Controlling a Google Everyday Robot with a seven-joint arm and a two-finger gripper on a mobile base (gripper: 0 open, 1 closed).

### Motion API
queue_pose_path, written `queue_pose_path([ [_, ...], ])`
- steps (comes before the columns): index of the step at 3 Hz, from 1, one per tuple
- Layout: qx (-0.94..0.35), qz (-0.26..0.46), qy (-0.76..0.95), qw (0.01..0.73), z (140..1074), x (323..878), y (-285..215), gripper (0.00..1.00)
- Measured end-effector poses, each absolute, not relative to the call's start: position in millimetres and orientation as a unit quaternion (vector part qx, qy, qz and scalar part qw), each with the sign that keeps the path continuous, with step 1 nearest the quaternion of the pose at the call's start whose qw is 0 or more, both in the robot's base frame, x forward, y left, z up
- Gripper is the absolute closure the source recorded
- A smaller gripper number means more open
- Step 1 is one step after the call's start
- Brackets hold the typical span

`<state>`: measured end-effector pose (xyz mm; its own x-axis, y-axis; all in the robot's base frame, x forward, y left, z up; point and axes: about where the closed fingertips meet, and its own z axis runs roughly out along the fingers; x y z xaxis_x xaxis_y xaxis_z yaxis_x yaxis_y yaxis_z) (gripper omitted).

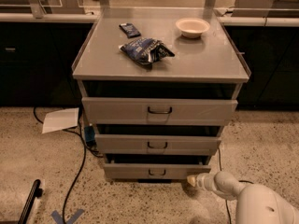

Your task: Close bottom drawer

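The bottom drawer (135, 171) is the lowest and narrowest of three grey drawers in the cabinet. It has a small dark loop handle (157, 172) at centre and stands slightly pulled out, with a dark gap above it. My gripper (192, 180) is low at the drawer's right front corner, its cream tip touching or nearly touching the drawer front. My white arm (243, 197) comes in from the lower right.
The middle drawer (157, 144) and top drawer (159, 110) also stand pulled out. On the cabinet top (205, 59) lie a blue bag (145, 50), a dark packet (129, 30) and a white bowl (192, 27). Cables (77, 167), a paper sheet (60, 120) and a dark bar (30, 202) lie on the floor at left.
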<state>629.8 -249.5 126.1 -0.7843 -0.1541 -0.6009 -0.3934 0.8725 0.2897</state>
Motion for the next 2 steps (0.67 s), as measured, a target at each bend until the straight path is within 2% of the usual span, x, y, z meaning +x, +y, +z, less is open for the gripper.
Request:
queue_pose_path([
  [2, -0.138, 0.195, 0.916, 0.323, 115.6, 651.0, -248.9, 1.0],
])
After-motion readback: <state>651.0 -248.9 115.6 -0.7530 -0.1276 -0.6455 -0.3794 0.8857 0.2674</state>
